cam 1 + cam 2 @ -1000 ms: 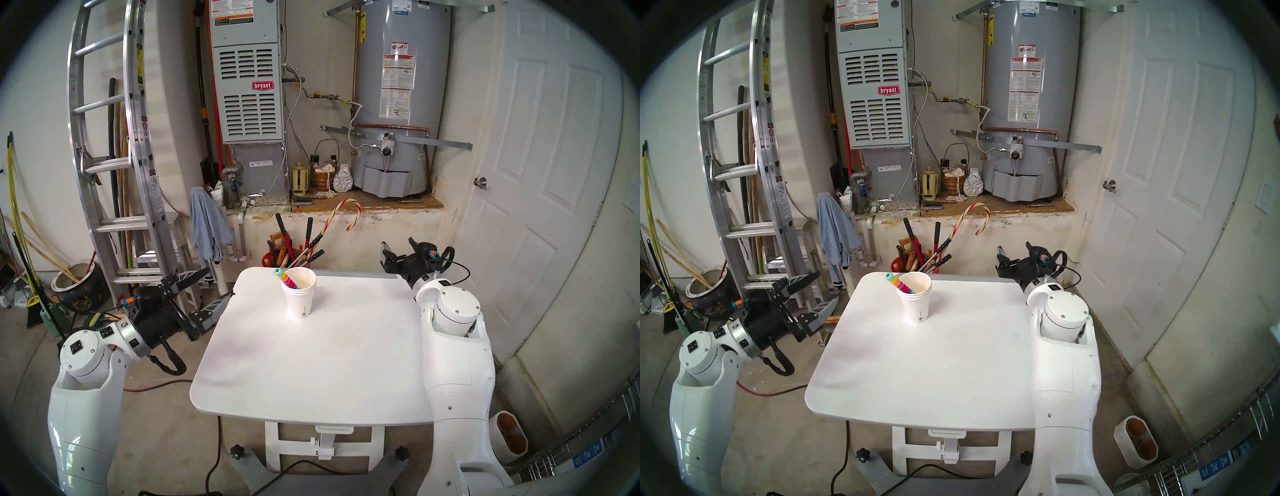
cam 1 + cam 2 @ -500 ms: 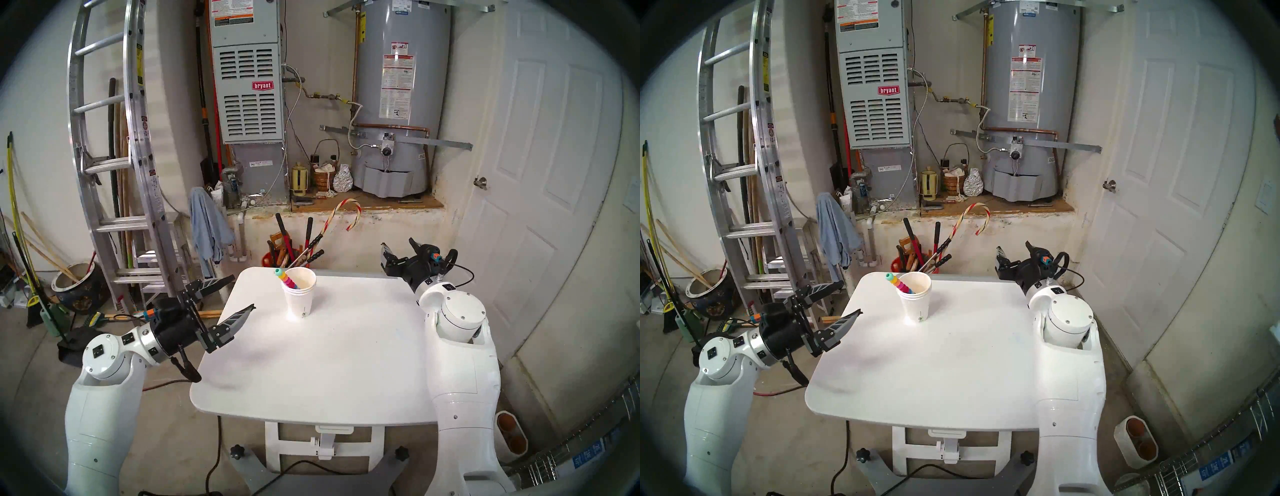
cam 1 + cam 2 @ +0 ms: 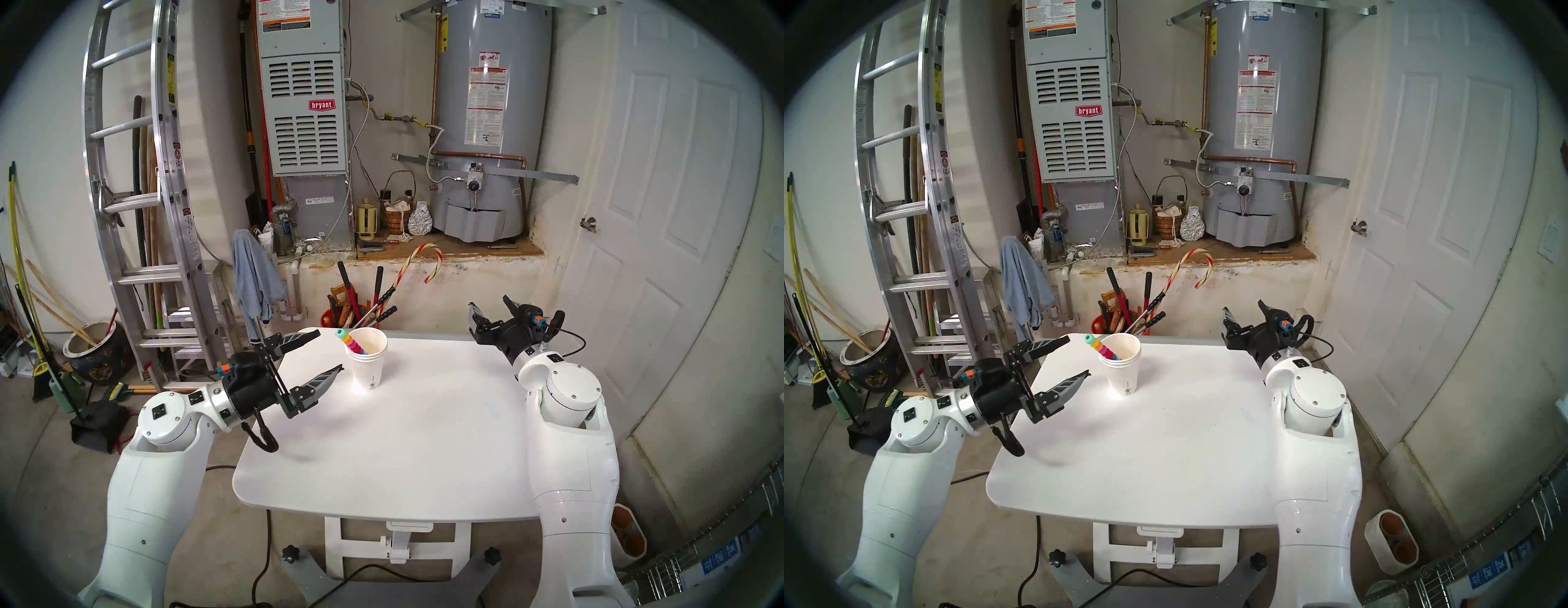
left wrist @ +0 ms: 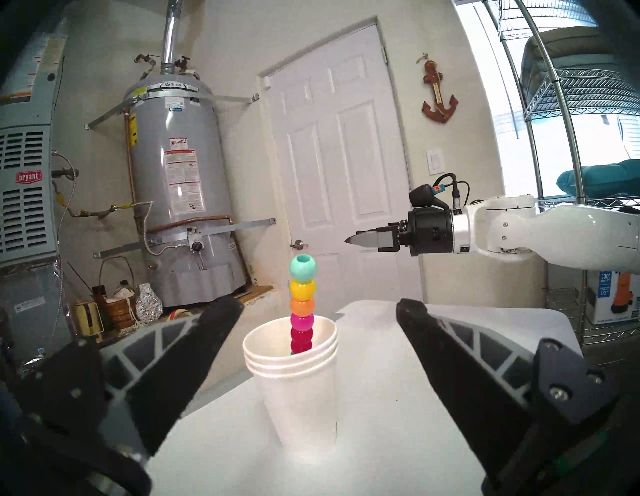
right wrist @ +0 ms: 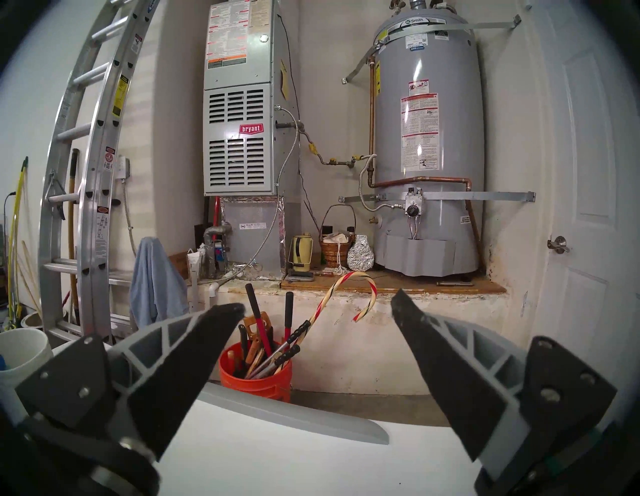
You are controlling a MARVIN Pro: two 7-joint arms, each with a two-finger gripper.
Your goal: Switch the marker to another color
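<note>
Marker (image 4: 302, 313) stands tilted in the stacked paper cups (image 4: 298, 388) near the far-left part of the worktop (image 3: 407, 446), teal bead on top, lower segments hidden inside. Left hand (image 3: 330, 350) is wide open, empty, just beside the cups and level with the rim. Right hand (image 3: 490, 309) also spread open, empty, hovering at the far right corner, well apart. My read: step is the reach. Close on the exposed beads above the rim, not on the cup wall; cups are light and would tip. Lift along the stick's lean. Orange tool bucket (image 5: 255, 374) and candy cane (image 5: 343, 294) sit behind the worktop, out of the path.
</note>
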